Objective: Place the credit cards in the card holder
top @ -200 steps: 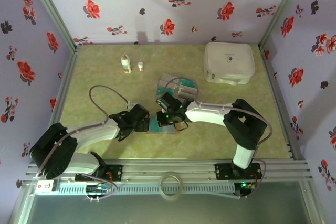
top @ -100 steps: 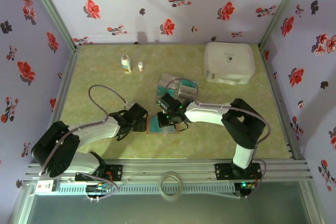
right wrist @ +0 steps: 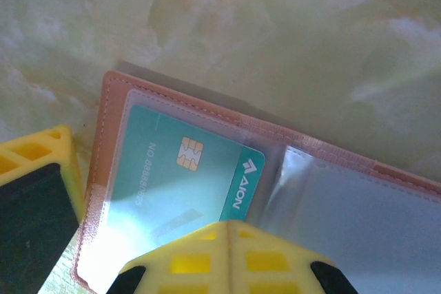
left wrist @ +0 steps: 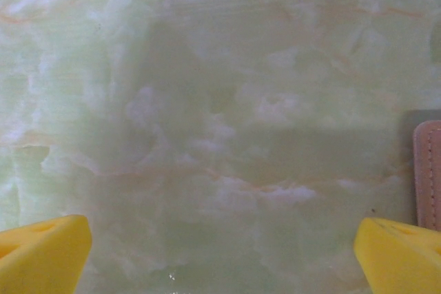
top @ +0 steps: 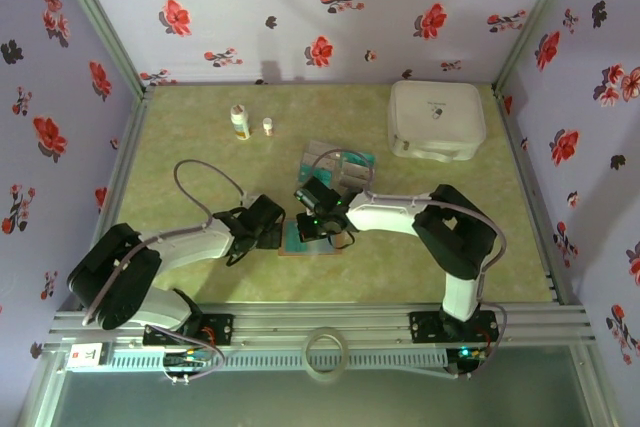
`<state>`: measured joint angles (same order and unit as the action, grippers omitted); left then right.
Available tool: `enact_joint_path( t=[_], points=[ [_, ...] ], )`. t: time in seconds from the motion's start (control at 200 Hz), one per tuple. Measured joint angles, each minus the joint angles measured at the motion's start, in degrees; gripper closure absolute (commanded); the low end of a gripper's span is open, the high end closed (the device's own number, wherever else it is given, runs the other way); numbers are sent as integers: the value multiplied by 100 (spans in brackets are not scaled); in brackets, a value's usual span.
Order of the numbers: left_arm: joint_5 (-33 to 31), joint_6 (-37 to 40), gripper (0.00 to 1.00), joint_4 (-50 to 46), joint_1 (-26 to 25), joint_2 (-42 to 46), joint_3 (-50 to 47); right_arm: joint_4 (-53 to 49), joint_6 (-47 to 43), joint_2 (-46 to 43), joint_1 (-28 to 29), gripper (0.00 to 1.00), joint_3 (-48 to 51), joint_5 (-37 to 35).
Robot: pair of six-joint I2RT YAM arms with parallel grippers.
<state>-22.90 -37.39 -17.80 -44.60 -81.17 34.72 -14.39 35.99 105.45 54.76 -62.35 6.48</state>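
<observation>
Soft, even overhead light with faint shadows; wrist views hazy, washed-out, slightly blurred

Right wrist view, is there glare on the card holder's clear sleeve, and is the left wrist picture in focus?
Right wrist view: pale glare washes the clear sleeve of the card holder, mostly at lower left, yet the teal credit card reads sharp. Left wrist view: soft and hazy throughout, with a broad shadow lying across the table.
</observation>
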Motion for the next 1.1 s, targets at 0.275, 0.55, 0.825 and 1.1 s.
enact_joint_path(
  t=[0.275,0.55,0.825,1.1],
  points=[
    [2,0,0,57,0,-22,7,-2,0,20,-2,97,-55,87],
    [7,2,0,-76,24,111,17,4,-52,-802,-295,69,240,98],
    [61,31,0,-374,140,798,127,192,-116,-1530,-925,73,1064,188],
    [516,63,0,-328,120,1062,232,575,-155,-1375,-1054,96,1233,540]
  ],
)
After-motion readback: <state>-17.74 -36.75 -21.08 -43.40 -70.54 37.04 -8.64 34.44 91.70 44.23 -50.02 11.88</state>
